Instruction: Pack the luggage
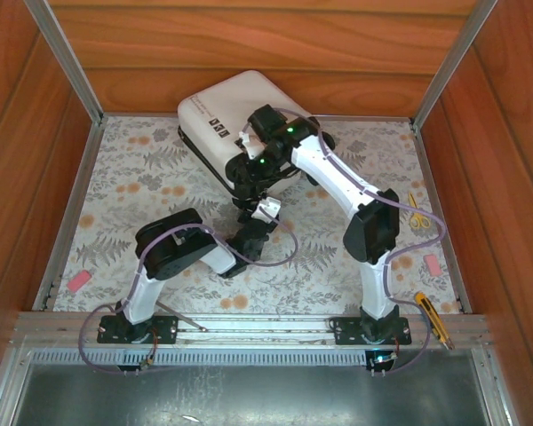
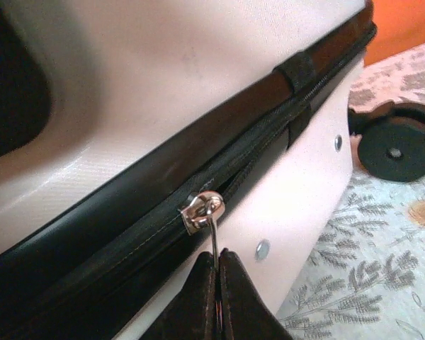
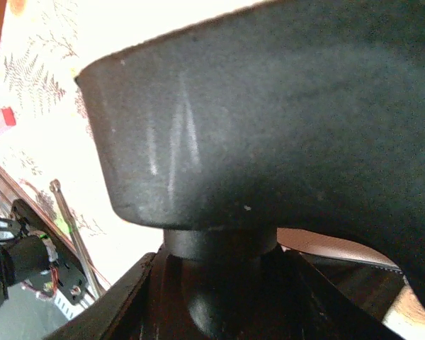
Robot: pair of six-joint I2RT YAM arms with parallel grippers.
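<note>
The right claw point(image 3: 219, 283) is hard to read: in its wrist view a dark grey moulded shape crowds the lens, and we cannot tell whether the jaws stand apart or pinch it. From above, both wrists overlap over the small white hard-shell suitcase point(image 1: 218, 111) and hide its near corner. It lies flat at the far middle of the floral-patterned tabletop point(image 1: 133, 177), its far edge close under the wooden back wall point(image 1: 249, 53). The left claw point(image 2: 216, 258) is closed on the silver metal zipper pull point(image 2: 202, 210) on the black zip seam, with one black wheel point(image 2: 397, 149) beyond it. Open tabletop lies to the left and right of the case. Yellow-handled scissors point(image 1: 417, 213) rest near the right edge.
</note>
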